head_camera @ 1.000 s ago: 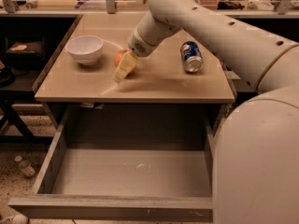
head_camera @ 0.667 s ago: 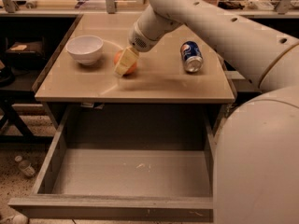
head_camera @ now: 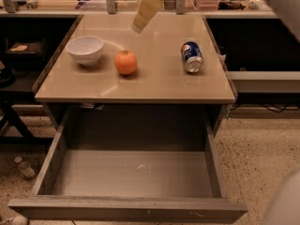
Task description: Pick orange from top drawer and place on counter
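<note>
Now we log: orange [head_camera: 125, 62] on counter [head_camera: 159, 86], just beside white bowl [head_camera: 85, 49] | top drawer [head_camera: 136, 175] open | gripper [head_camera: 142, 20] high above counter's far edge, apart from orange; its state we cannot tell.

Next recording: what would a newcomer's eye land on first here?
The orange sits on the counter, between a white bowl and a Pepsi can lying on its side. Below, the top drawer stands pulled wide open. The gripper hangs above the counter's far end, apart from the orange.

Gripper [head_camera: 146, 11] over counter [head_camera: 159, 81], partly beyond the top edge
</note>
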Robot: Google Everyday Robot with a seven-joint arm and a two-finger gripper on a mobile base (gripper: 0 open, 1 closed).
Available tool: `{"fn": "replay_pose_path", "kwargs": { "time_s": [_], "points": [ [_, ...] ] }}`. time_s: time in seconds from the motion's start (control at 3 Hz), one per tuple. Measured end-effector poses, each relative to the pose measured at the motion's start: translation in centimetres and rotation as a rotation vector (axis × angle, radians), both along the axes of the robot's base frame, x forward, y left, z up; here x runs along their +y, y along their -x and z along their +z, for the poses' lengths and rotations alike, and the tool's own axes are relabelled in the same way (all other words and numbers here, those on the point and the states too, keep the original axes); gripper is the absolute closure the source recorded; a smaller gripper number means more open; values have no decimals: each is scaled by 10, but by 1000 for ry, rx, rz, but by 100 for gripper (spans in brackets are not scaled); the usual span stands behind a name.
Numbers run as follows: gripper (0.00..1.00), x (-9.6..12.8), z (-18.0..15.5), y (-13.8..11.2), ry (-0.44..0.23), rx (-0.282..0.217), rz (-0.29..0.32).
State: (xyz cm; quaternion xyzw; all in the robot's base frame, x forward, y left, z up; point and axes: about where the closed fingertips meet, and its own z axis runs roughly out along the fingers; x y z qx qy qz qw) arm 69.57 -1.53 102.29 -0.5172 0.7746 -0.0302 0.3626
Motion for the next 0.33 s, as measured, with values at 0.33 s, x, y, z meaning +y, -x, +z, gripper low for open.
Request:
{"fn": "replay_pose_path", "kwargs": {
  "time_s": [0.33],
  "points": [
    [0,-28,97,49,60,-86,-138]
  ]
}}
